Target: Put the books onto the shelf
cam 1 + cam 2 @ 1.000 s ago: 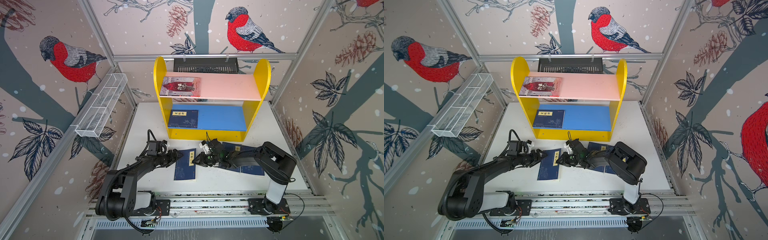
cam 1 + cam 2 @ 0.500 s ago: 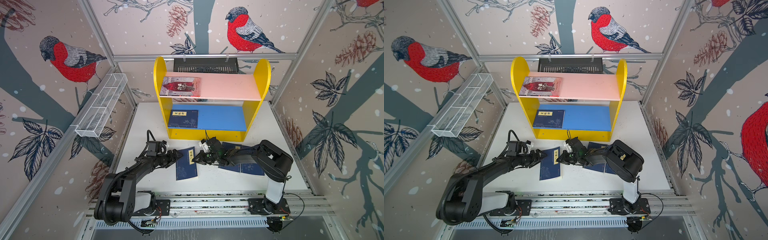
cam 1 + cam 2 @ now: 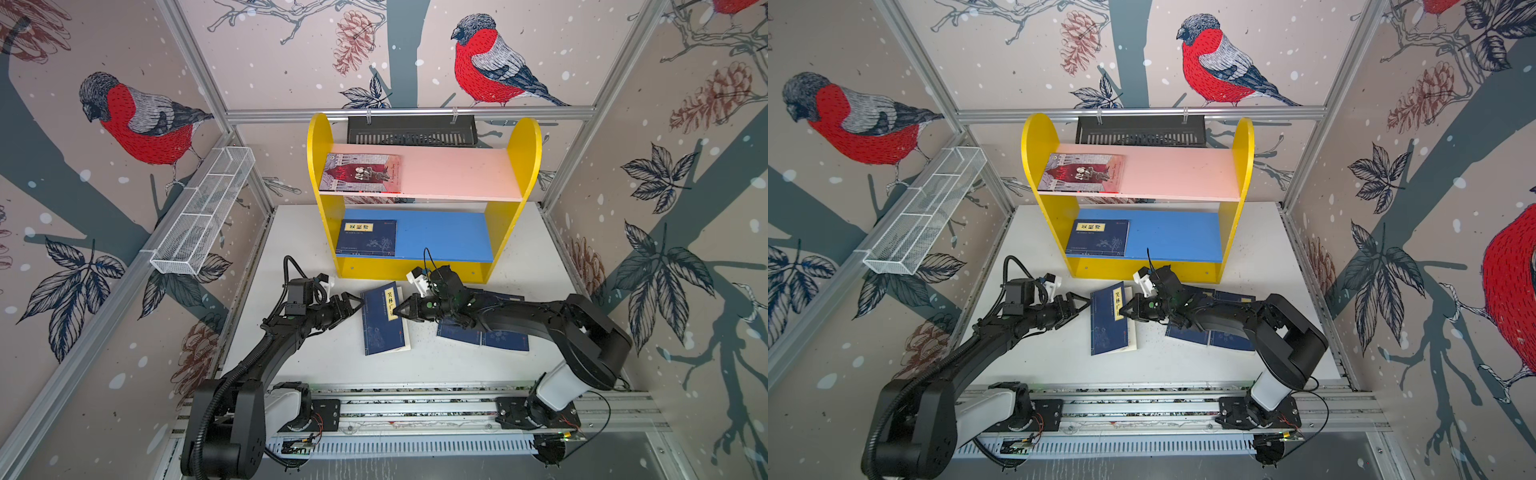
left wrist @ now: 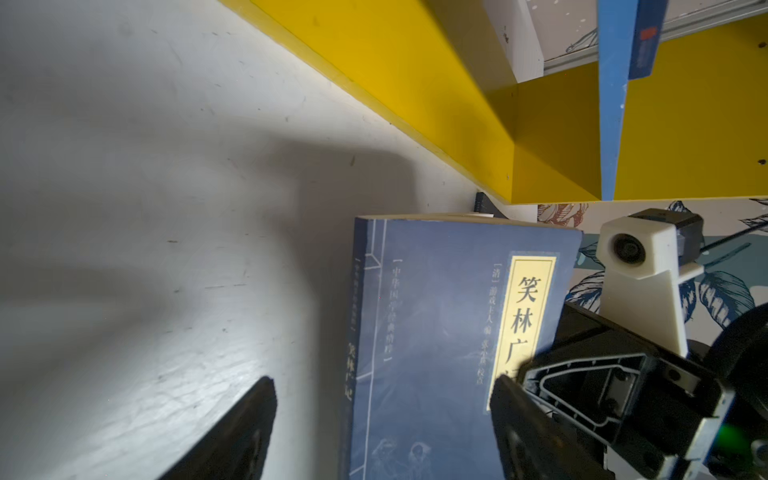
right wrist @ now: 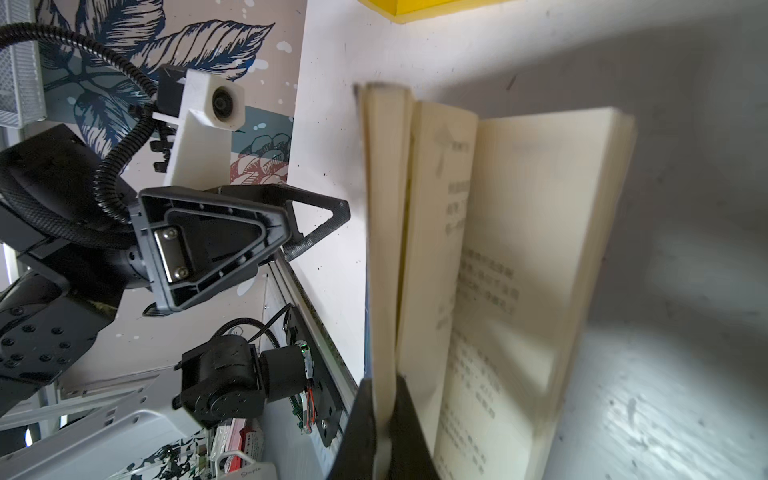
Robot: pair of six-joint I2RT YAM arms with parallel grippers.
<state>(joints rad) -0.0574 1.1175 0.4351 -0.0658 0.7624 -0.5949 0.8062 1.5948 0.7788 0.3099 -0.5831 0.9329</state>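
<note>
We read 笑林广 on the yellow label [image 4: 528, 307] of the navy book [image 4: 432, 357] just in front of the shelf [image 4: 395, 75]; the label of the second book [image 3: 366, 243], inside the shelf, defeats us.

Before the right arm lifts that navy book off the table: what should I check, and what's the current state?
1. Right tool shut on the navy book: ok.
2. Grip takes the whole book: not ok. It pinches only a thin front section, and the rest fans open.
3. Left tool open at the spine side: ok. Contact: cannot tell.
4. Free room on the shelf, blue lower board: ok.
5. Other navy books under the right arm clear of the lift: cannot tell.
</note>
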